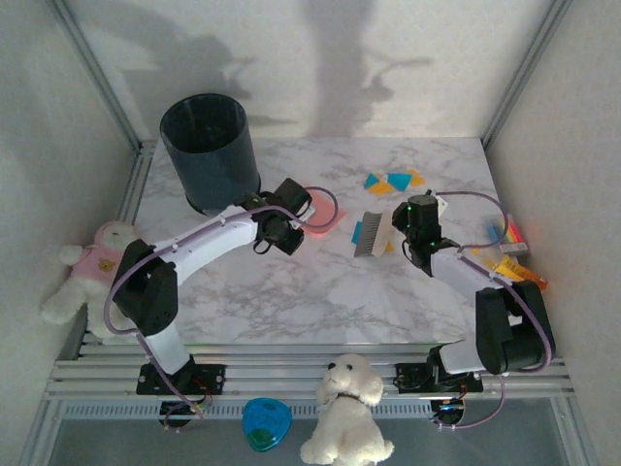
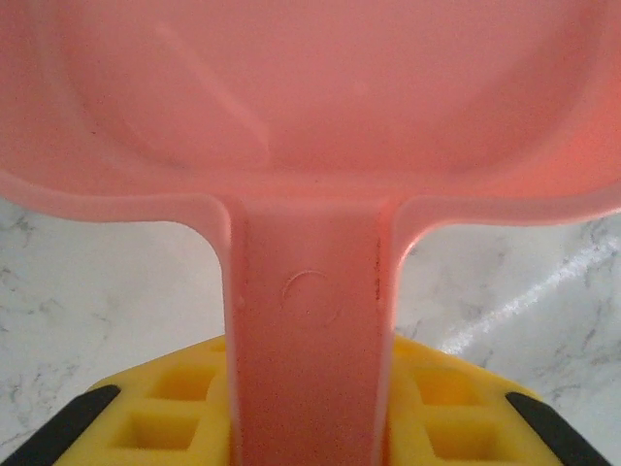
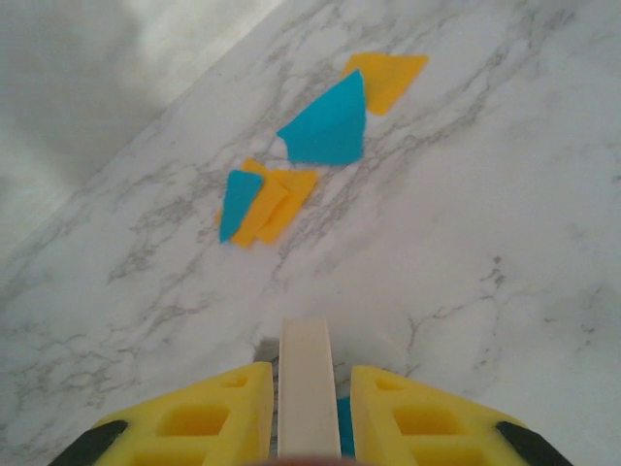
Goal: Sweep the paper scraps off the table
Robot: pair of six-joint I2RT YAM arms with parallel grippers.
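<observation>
L claw (image 2: 310, 427) tight on 1 dustpan (image 2: 310, 116), R claw (image 3: 309, 427) on 1 brush (image 1: 371, 235); 2 clumps paper scraps (image 3: 325, 126)

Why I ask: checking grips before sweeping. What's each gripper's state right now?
Left gripper: closed on the dustpan handle.
Right gripper: closed on the brush handle.

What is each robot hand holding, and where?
The left gripper clamps the pink dustpan by its handle; the right gripper clamps the brush by its cream handle.

Paper scraps (image 1: 393, 182) overlap in clumps; dustpan (image 2: 310, 116), brush handle (image 3: 309, 388) cropped.
</observation>
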